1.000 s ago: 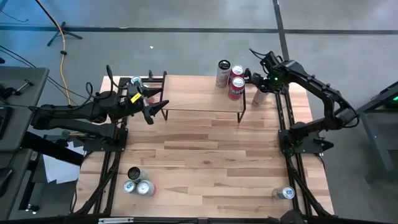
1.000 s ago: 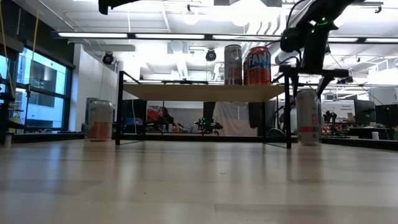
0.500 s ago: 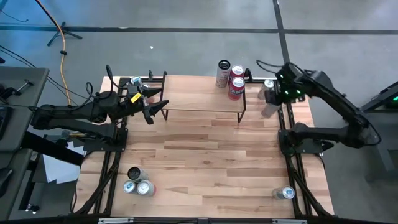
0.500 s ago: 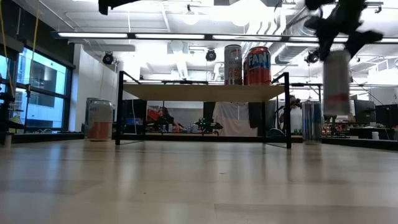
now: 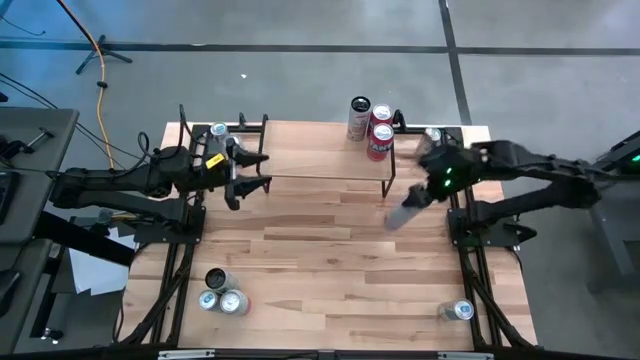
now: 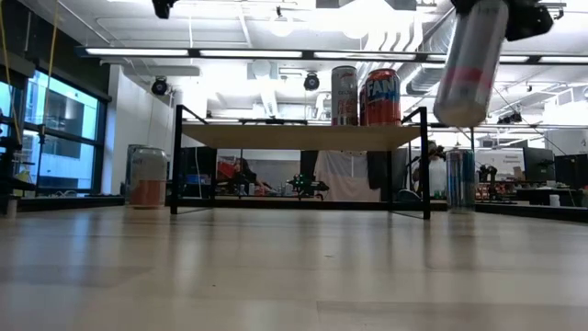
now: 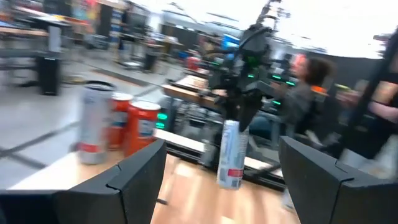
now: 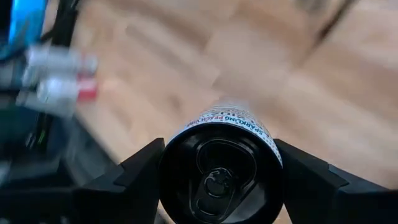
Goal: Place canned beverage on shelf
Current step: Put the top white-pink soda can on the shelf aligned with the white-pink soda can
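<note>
We now see the right claw (image 5: 425, 192), clamped on a slim sparkling-water can (image 6: 470, 61), lifted off the tabletop (image 5: 330, 260) right of the shelf (image 6: 303, 136), ready for placing, while the left claw (image 5: 245, 172) waits open at the shelf's left end.

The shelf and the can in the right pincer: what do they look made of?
The shelf: pale wood plank top, matte with visible grain, on thin black legs, probably painted metal. The can, held in the right pincer: likely aluminium, judging by its printed white wall with a red band and its dark glossy pull-tab lid in the right wrist view.
</note>
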`<state>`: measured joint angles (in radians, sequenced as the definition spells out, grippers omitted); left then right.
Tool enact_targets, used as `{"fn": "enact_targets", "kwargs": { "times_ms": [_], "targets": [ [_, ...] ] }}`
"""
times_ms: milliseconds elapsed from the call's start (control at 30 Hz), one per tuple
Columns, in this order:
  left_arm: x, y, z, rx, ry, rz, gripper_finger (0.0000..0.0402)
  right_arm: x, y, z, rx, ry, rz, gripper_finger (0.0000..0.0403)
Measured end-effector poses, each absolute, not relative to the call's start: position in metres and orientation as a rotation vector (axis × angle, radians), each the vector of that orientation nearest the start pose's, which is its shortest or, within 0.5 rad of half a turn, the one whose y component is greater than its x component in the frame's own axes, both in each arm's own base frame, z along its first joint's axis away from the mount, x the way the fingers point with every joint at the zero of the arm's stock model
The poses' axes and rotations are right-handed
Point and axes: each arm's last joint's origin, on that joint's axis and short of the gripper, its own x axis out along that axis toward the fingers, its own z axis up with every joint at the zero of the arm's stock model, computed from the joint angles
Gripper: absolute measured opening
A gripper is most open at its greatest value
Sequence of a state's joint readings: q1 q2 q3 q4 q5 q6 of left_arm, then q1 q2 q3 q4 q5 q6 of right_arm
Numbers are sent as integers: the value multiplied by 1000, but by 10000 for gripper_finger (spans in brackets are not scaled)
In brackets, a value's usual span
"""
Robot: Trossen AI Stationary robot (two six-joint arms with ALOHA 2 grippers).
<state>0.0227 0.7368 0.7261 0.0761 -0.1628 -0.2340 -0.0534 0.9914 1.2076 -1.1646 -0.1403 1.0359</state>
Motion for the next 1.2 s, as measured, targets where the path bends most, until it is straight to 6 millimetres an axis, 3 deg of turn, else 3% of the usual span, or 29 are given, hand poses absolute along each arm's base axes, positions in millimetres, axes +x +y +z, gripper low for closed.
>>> {"fn": "enact_targets", "kwargs": {
  "times_ms": [167, 333, 567, 733, 933, 1067, 1200],
  "targets": [
    [166, 5, 346, -289, -96, 66, 271, 190, 26, 347, 1037, 1028, -250, 246],
    [165, 5, 355, -349, -185, 48, 271, 229, 42, 345, 993, 888, -144, 246],
    [165, 6, 358, -430, -221, 50, 271, 267, 45, 378, 825, 719, -84, 246],
    [177, 6, 348, -514, -96, 73, 271, 290, 47, 409, 683, 655, -55, 246],
    [196, 2, 357, -452, 86, 47, 271, 312, 45, 421, 581, 736, -75, 246],
    [203, -3, 361, -422, 97, -79, 271, 322, 43, 430, 522, 739, -66, 246],
    [208, -4, 355, -382, 135, -92, 271, 329, 41, 432, 493, 734, -61, 246]
  ]
}}
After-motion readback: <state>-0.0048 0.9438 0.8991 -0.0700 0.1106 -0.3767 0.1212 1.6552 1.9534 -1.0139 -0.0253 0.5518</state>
